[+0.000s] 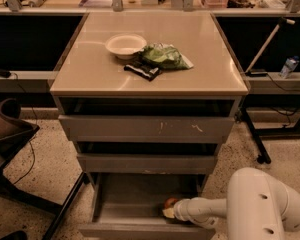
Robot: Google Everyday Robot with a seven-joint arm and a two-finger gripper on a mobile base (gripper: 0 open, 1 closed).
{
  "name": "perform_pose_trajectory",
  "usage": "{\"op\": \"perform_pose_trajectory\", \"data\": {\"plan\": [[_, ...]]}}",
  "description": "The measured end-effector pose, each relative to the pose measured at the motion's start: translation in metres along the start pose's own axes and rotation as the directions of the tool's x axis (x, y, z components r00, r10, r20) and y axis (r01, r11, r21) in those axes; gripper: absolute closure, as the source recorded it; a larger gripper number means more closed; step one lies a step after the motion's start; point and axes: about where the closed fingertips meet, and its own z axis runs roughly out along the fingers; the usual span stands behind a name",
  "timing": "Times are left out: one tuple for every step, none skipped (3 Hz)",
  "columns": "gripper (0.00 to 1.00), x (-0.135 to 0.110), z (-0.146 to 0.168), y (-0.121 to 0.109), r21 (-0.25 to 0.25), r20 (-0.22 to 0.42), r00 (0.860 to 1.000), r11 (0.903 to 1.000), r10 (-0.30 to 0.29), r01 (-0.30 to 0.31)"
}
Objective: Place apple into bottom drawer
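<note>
The bottom drawer [121,204] of the grey cabinet is pulled out and open. The small red-orange apple [170,202] is inside it, at the right side, low over or on the drawer floor. My gripper [169,211] reaches in from the right on a white arm, right at the apple and just below it. The arm's end hides part of the apple.
On the cabinet top stand a white bowl [125,45], a green chip bag [164,56] and a dark snack packet [143,70]. The top drawer [147,128] and middle drawer [147,162] are slightly open. A chair [10,134] stands at the left, a water bottle [288,66] at the right.
</note>
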Motion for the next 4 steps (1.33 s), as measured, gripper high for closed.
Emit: {"op": "perform_pose_trajectory", "data": {"plan": [[0.58,0.0000,0.0000,0.0000,0.000,0.000,1.000,1.0000,0.000,0.000],[0.35,0.0000,0.0000,0.0000,0.000,0.000,1.000,1.0000,0.000,0.000],[0.11,0.0000,0.0000,0.0001,0.000,0.000,1.000,1.0000,0.000,0.000],[0.00,0.0000,0.0001,0.0001,0.000,0.000,1.000,1.0000,0.000,0.000]]}}
